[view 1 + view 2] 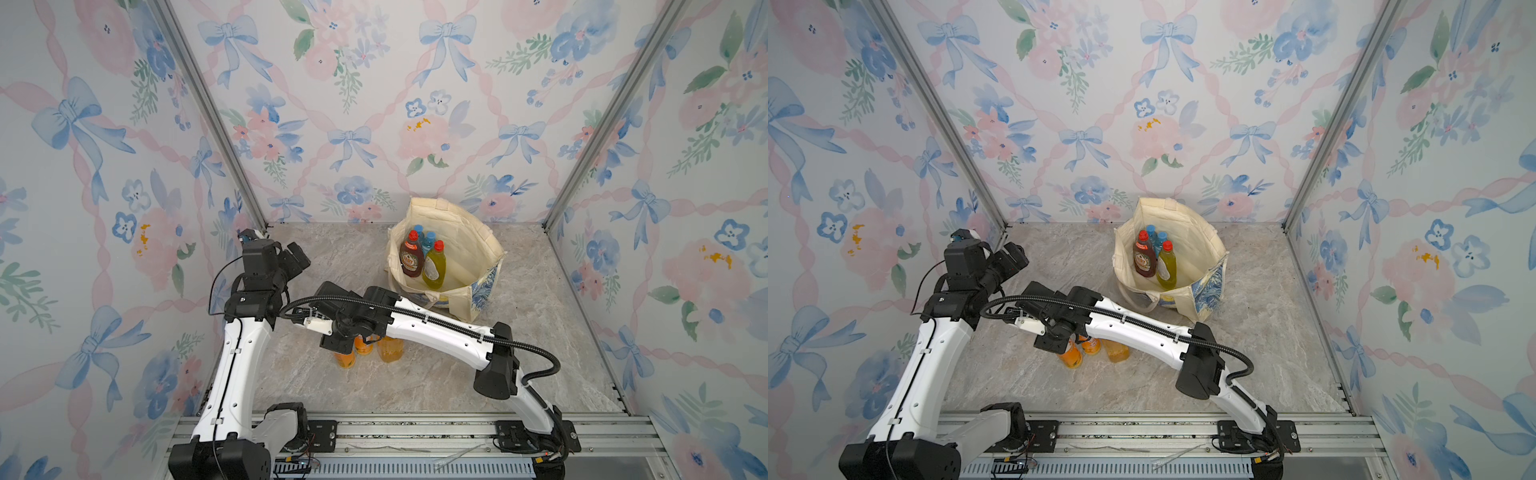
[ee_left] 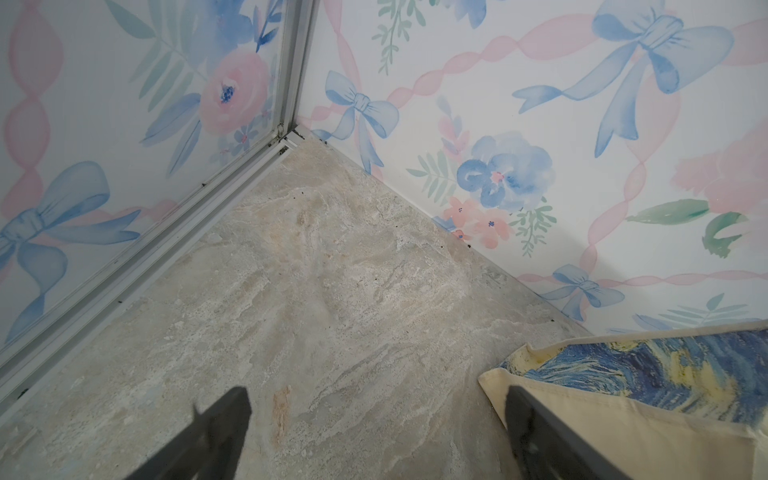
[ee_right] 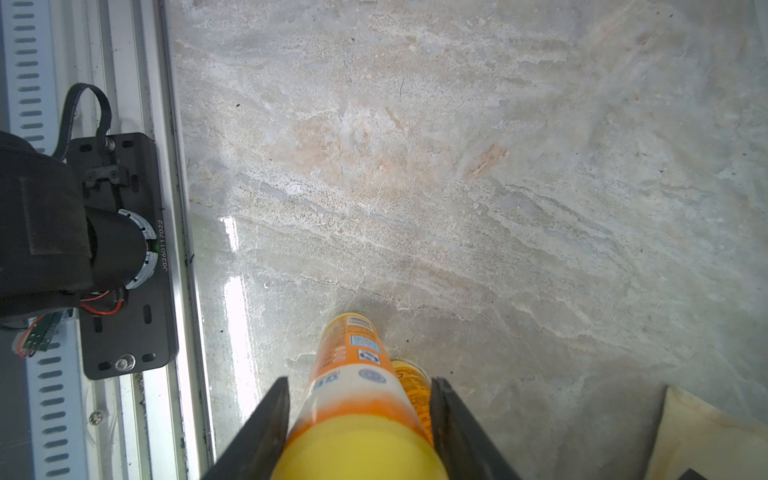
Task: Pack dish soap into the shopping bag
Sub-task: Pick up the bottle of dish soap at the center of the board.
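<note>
Right wrist view, lower middle of the frame: holds the tall orange plastic dish soap bottle with a yellow cap [image 3: 349, 345] in the right gripper [image 3: 358, 380]; sets one black finger [image 3: 266, 428] against each side of its cap end, roughly half closed, seemingly in contact on both sides; leaves a second orange plastic bottle [image 3: 411, 386] just beside the held one, close against the finger at right of the frame. In both top views, hides that grip under the right wrist at lower centre, apart from the cream canvas shopping bag with a blue-and-yellow swirl print [image 1: 461, 249] at upper right of centre.

Reads as the lift after the grasp; to do it well: raise straight up first, so as not to drag or tip the neighbour; squeeze firmly against likely slip on smooth plastic; carry upright; swing toward the bag and clear its rim, taller than the bottles, before lowering; aim for the free space to the right of the brown red-capped bottle [image 1: 410, 259] and the yellow-green red-capped bottle [image 1: 434, 268] standing inside.

Left wrist view: finds the left gripper [image 2: 376, 392] spread fully wide and empty above the grey marble-look tabletop [image 2: 311, 270], with the bag's printed side at lower right of the frame.
</note>
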### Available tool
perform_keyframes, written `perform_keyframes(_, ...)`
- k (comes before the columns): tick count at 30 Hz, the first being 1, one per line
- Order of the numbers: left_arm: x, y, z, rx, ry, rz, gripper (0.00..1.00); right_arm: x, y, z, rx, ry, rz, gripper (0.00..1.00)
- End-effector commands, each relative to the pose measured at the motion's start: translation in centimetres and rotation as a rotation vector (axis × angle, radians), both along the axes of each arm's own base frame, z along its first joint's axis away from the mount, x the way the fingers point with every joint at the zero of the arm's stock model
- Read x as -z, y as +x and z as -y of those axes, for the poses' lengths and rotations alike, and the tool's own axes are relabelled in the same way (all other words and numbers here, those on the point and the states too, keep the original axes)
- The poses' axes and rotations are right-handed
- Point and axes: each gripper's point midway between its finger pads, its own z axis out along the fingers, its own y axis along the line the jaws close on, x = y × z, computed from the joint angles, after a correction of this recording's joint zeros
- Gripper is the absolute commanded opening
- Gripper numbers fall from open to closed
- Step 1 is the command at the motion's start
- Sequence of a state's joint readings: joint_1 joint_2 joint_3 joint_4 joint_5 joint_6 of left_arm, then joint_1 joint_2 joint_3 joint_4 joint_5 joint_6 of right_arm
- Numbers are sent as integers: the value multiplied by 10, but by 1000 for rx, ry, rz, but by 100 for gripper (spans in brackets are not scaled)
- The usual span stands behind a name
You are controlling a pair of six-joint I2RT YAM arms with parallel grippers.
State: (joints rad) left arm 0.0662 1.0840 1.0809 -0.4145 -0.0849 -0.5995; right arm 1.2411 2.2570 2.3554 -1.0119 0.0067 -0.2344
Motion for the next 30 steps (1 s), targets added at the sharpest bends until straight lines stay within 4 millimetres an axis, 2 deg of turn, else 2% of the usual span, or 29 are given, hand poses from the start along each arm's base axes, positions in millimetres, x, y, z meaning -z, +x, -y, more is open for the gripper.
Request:
perform_keyframes(1, -16, 5, 2, 18, 2, 39, 98, -55, -17, 8, -47, 98, 9, 0)
perform_keyframes(7, -18, 8, 3, 27, -1, 40, 98, -97, -24, 12, -66, 182, 38, 0)
perform_keyframes(16, -13, 11, 6, 45, -8, 27, 98, -147, -24, 22, -56, 277, 92, 0)
perform_keyframes(25, -7, 10, 6, 47, -11, 15, 98, -235, -18, 41, -35, 495, 185, 0)
perform_keyframes(30, -5, 9, 8, 53, -18, 12, 98, -280, 5, 56, 39, 599, 290, 0)
